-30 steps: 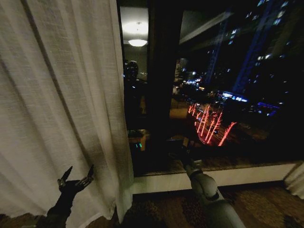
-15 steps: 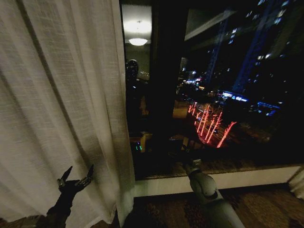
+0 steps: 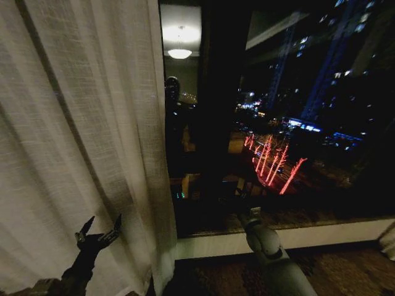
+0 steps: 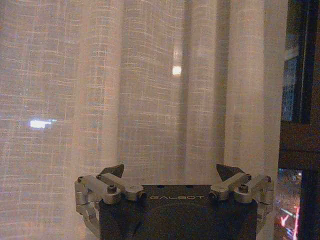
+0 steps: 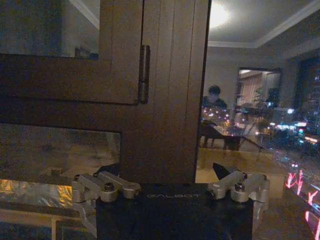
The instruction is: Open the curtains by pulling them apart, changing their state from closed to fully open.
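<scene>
the sheer off-white curtains (image 3: 74, 142) hang gathered on the robot's left side of the head view, falling in vertical pleats from the top of the frame down to the floor, their inner edge ending beside the dark window frame (image 3: 216, 117). to the right of that edge the window glass (image 3: 308, 111) is uncovered, showing city lights at night and red glowing streaks, with a ceiling lamp (image 3: 179, 53) reflected near the top. the left pincer (image 3: 97, 229) is raised low in front of the fabric, its two dark fingers spread apart and holding nothing; in the left wrist view the left pincer (image 4: 170, 172) points straight at the woven cloth, with faint lights glowing through the weave. the right pincer (image 3: 242, 196) reaches forward toward the lower part of the window frame near the sill (image 3: 321, 231), and in the right wrist view its fingers (image 5: 107, 170) stand wide apart and empty, facing the brown wooden frame and a hinge (image 5: 144, 75)
</scene>
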You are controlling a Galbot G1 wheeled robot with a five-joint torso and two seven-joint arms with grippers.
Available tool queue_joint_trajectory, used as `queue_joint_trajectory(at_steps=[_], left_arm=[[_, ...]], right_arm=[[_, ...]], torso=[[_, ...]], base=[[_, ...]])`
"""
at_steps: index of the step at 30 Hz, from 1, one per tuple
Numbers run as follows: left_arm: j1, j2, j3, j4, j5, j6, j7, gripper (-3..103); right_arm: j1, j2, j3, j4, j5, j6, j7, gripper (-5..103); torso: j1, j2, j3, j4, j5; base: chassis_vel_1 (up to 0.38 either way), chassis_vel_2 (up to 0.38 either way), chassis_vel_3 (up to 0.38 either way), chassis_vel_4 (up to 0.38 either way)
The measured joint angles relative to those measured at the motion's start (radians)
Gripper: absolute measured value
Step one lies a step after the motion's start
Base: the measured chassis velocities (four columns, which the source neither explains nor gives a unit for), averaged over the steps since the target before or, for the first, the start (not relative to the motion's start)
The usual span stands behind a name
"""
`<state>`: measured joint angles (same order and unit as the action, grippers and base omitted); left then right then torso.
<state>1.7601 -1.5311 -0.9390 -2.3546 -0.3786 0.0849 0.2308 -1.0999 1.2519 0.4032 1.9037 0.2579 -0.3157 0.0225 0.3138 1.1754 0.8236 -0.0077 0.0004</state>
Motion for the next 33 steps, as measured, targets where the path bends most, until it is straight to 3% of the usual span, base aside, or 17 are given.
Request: queue_joint_trajectory(at_steps=[12,18,25,33], left_arm=[[-0.007,0.024,0.042,0.015,0.039,0.011,0.028,100],[-0.016,0.057,0.104,0.022,0.079,0.042,0.040,100],[-0.133,0.136,0.233,0.078,0.113,0.107,-0.040,100],[-0.240,0.178,0.361,0.143,0.135,0.147,-0.119,100]], right_arm=[[-0.005,0.009,-0.006,-0.001,0.001,0.000,0.002,100],[-0.008,0.009,-0.006,-0.002,0.000,0.000,0.002,100],[-0.015,0.013,0.001,-0.002,-0.004,0.000,0.007,100],[-0.019,-0.001,0.027,0.009,-0.004,0.002,0.031,100]], torso=[[0.000,0.000,0.000,0.0000,0.0000],[0.000,0.000,0.000,0.0001,0.0001],[0.000,0.000,0.000,0.0000,0.0001],[0.000,0.000,0.000,-0.0001,0.0000]], base=[[-0.006,0.034,0.012,-0.034],[0.000,0.000,0.000,0.000],[0.000,0.000,0.000,0.000],[0.000,0.000,0.000,0.000]])
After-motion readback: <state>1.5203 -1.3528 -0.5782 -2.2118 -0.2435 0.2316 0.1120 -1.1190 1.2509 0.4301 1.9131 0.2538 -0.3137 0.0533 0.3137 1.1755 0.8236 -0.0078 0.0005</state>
